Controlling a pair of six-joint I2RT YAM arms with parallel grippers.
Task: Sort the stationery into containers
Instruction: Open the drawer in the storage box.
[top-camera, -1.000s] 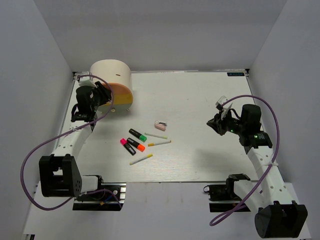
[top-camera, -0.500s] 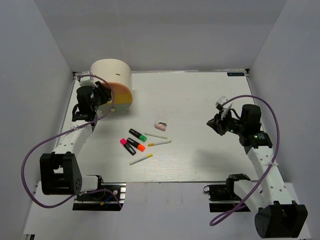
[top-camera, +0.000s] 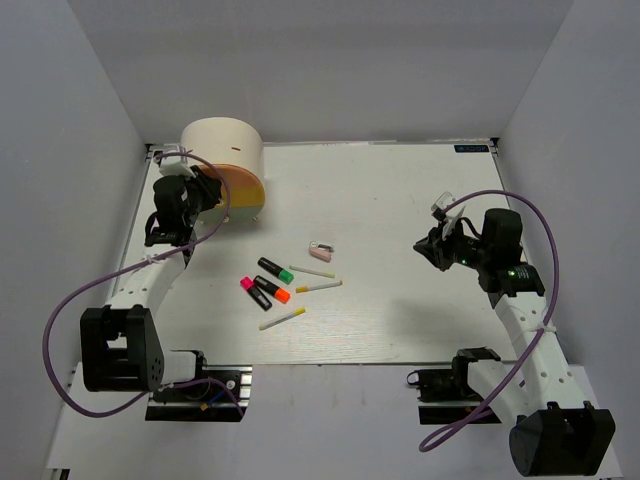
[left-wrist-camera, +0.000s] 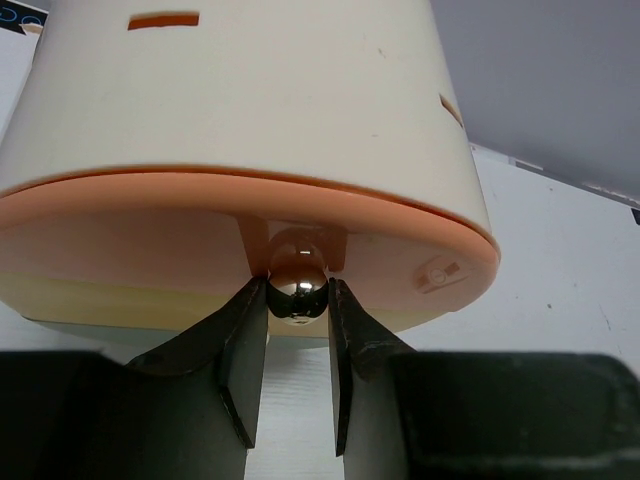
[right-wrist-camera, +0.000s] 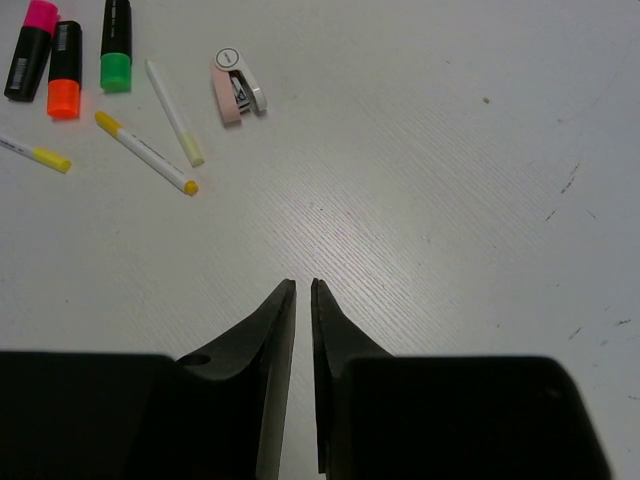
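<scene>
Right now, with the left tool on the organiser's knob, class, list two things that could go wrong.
1. The left tool pinches the round, shiny knob only at its tips; a pull might slip off.
2. Nothing braces the organiser; the right tool is far off, so the whole drum may slide instead of opening.
</scene>
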